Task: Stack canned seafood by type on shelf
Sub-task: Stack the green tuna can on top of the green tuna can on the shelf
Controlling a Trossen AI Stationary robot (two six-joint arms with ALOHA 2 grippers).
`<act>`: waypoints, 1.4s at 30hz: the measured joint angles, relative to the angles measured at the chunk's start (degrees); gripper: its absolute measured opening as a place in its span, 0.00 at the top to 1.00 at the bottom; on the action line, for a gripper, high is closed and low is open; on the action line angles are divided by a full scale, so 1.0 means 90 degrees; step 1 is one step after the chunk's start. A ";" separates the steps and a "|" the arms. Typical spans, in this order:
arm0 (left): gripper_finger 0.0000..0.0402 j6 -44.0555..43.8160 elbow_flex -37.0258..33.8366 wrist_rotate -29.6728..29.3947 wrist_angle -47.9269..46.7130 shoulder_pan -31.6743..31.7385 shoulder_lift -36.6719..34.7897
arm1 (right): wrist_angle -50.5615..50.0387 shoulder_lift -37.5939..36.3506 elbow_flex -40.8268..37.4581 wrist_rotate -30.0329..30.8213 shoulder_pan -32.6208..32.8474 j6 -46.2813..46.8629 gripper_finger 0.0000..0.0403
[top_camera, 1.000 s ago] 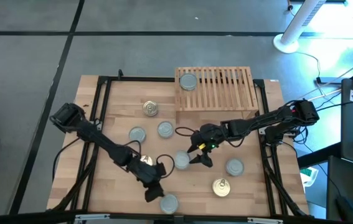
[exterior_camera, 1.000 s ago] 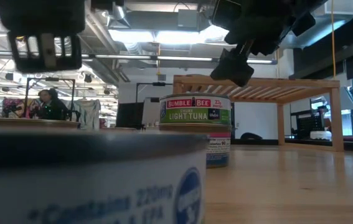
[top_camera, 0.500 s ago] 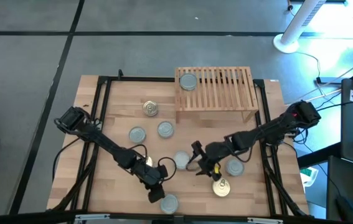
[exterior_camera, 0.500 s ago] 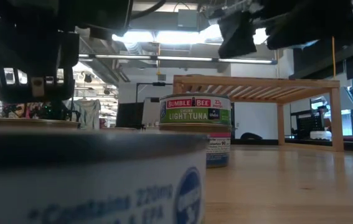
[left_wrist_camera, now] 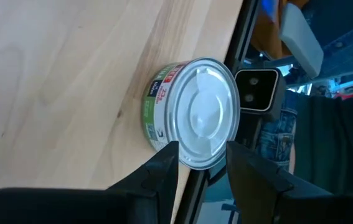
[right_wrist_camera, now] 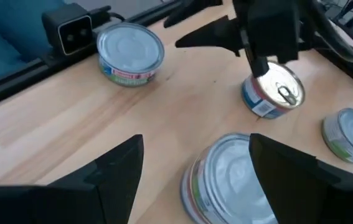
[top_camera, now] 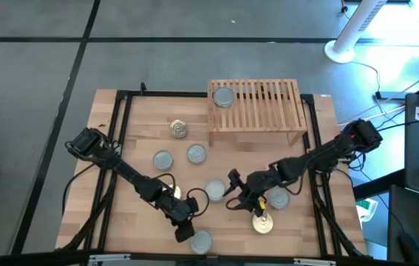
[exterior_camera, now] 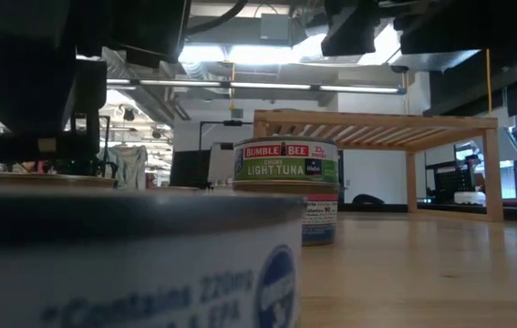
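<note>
The shelf (top_camera: 257,111), a light-wood slatted rack, stands at the table's far side with one silver-top can (top_camera: 224,97) on its left end. More canned seafood rests flat on the tabletop. My left gripper (left_wrist_camera: 198,152) is open just above and short of a silver-top can (left_wrist_camera: 195,115) at the near edge (top_camera: 200,241), touching nothing. My right gripper (right_wrist_camera: 192,168) hangs wide open at mid-table (top_camera: 231,192), a finger on either side of a silver-top can (right_wrist_camera: 232,183) below it, clear of the can.
Loose cans lie around: a gold-top one (top_camera: 179,128) far left, two silver (top_camera: 163,159) (top_camera: 196,154), one silver (top_camera: 278,198) and one gold (top_camera: 262,222) under my right arm. A black frame rail and a small camera (left_wrist_camera: 256,90) edge the table's near side.
My right gripper has swung toward the table's near edge and rolled about its own axis, ending over the mid-table can, still wide open. My left gripper has sunk a little toward the can at the near edge. No can has moved.
</note>
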 joint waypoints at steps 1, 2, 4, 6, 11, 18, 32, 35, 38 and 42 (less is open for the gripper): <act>0.68 0.0026 0.0000 0.0000 0.0000 0.0000 -0.0002 | 0.0003 -0.0020 0.0000 0.0001 -0.0001 0.0002 0.28; 0.68 0.0087 0.0000 0.0000 0.0009 0.0000 -0.0002 | 0.0021 -0.0044 0.0000 0.0007 -0.0004 0.0002 0.28; 0.68 0.0209 -0.0002 -0.0002 0.0007 0.0000 -0.0002 | 0.0024 -0.0096 0.0000 0.0109 -0.0005 0.0006 0.28; 0.68 0.0305 -0.0002 -0.0002 0.0014 0.0000 -0.0002 | 0.0068 -0.0142 0.0000 0.0278 -0.0005 0.0010 0.28; 0.68 0.0310 -0.0002 -0.0009 0.0019 0.0002 -0.0002 | 0.0177 -0.0149 0.0000 0.0564 -0.0004 0.0012 0.28; 0.68 0.0139 -0.0002 -0.0014 0.0007 -0.0082 -0.0002 | 0.0142 -0.0127 0.0000 0.0494 0.0019 0.0012 0.28; 0.68 -0.0050 -0.0009 -0.0596 -0.0026 -0.0347 0.0007 | 0.1035 0.0595 0.0002 0.1483 0.1043 -0.0805 0.28; 0.68 -0.0123 -0.0008 -0.0596 -0.0021 -0.0348 0.0073 | 0.1085 0.0771 0.0000 0.1570 0.1121 -0.0806 0.28; 0.68 -0.0248 -0.0012 -0.0606 -0.0071 -0.0384 0.0092 | 0.1131 0.0810 0.0000 0.1384 0.1092 -0.0675 0.28; 0.68 -0.0282 -0.0010 -0.0792 -0.0027 -0.0453 0.0089 | 0.1144 0.0813 0.0000 0.1253 0.1090 -0.0648 0.28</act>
